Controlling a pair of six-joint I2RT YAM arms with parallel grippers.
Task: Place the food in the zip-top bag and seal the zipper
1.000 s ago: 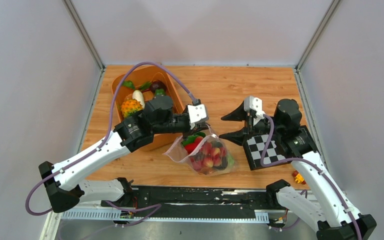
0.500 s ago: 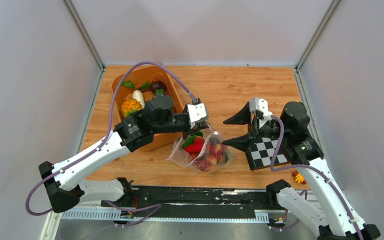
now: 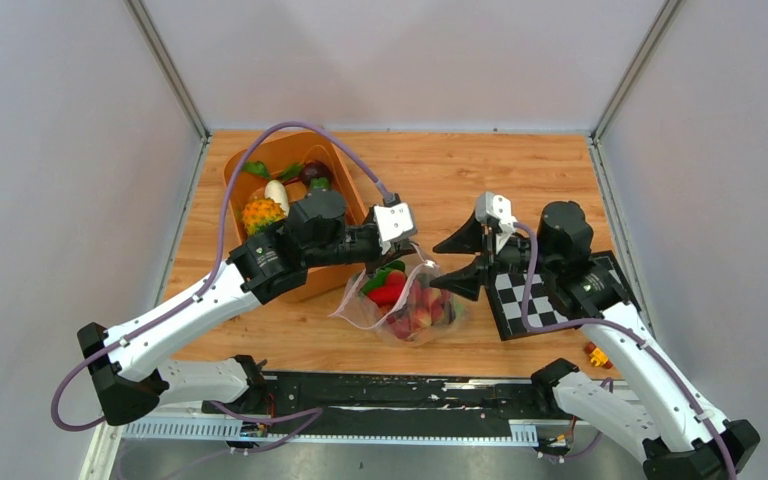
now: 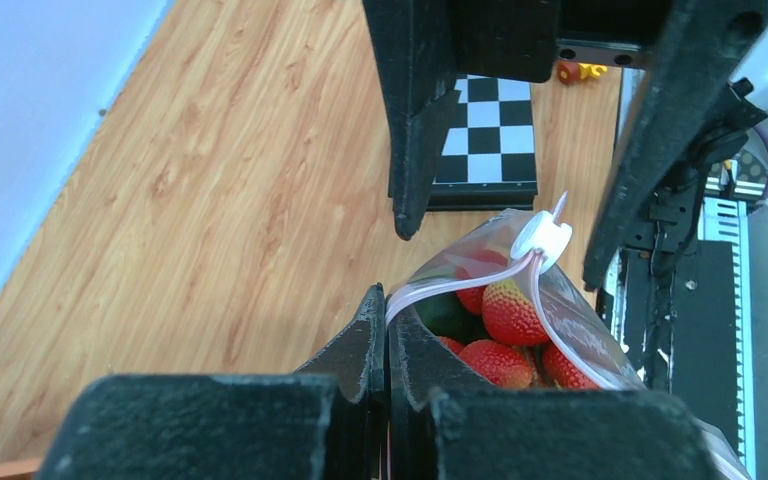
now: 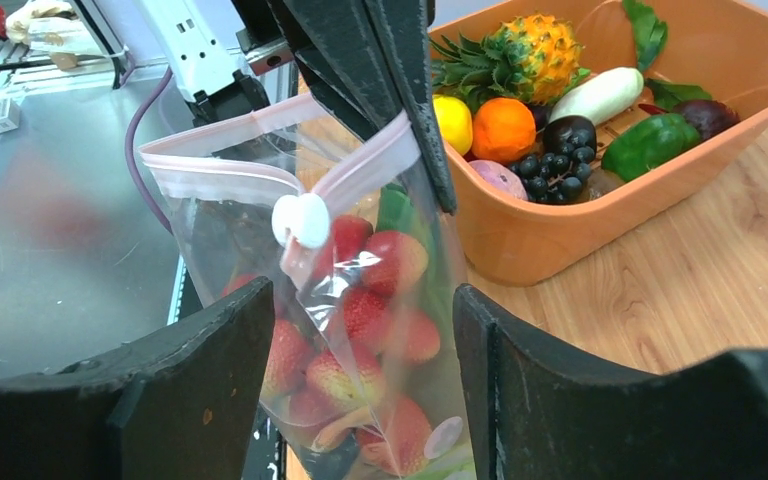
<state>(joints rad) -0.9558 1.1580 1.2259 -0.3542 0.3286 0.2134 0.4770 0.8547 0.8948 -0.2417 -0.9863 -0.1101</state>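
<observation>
Zip-top bag [image 3: 410,305] stands mid-table, just beside the orange tub [image 3: 250,165], loaded with strawberries [image 5: 360,310] and a red pepper [image 3: 388,290]. Its zipper [image 5: 360,165] runs up to the left gripper [image 3: 385,262], whose jaws are clamped tight on one lip partway along, holding the mouth up. A white slider [image 4: 542,238] sits at the zipper's end. The strip looks parted from the slider on.

Change over the last second: the right gripper [image 3: 442,268] drew back toward the checkered board [image 3: 535,295], then came in again. Its jaws, partly open and holding nothing, now straddle the bag's free end with the slider between the fingers. The bag has barely shifted.

Judgement: filling is done and sealing is in hand. The next pinch needs to land on the slider.

Surface is a wood-grain table [image 3: 460,180] with plain grey walls on three sides. A small orange part [image 3: 597,354] lies at the near edge.
</observation>
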